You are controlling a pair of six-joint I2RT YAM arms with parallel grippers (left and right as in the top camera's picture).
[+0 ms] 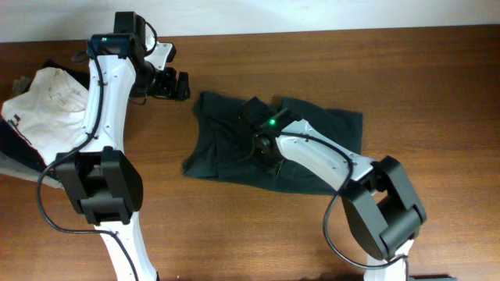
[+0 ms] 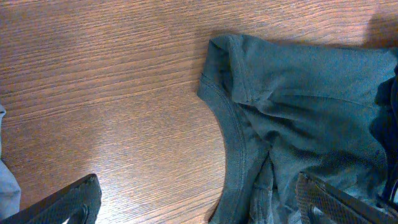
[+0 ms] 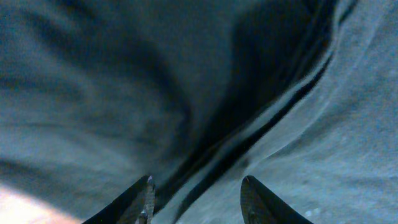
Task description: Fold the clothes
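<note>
The clothes are one dark charcoal shirt (image 1: 312, 144) lying partly folded and wrinkled at the middle of the table. My right gripper (image 1: 265, 147) is pressed down onto its middle. In the right wrist view the right gripper (image 3: 198, 184) has its jaws apart, and a dark crease of the shirt (image 3: 93, 93) runs between the fingertips, which do not clamp it. My left gripper (image 1: 180, 85) hovers wide open just off the shirt's far left corner. In the left wrist view the left gripper (image 2: 199, 208) straddles the shirt's hemmed edge (image 2: 231, 134), one finger over wood and the other over cloth.
A crumpled white garment (image 1: 47, 97) lies at the left end of the table over something dark. A light grey scrap (image 2: 6, 186) shows at the left edge of the left wrist view. Bare wooden table (image 1: 437, 62) spreads to the right and front.
</note>
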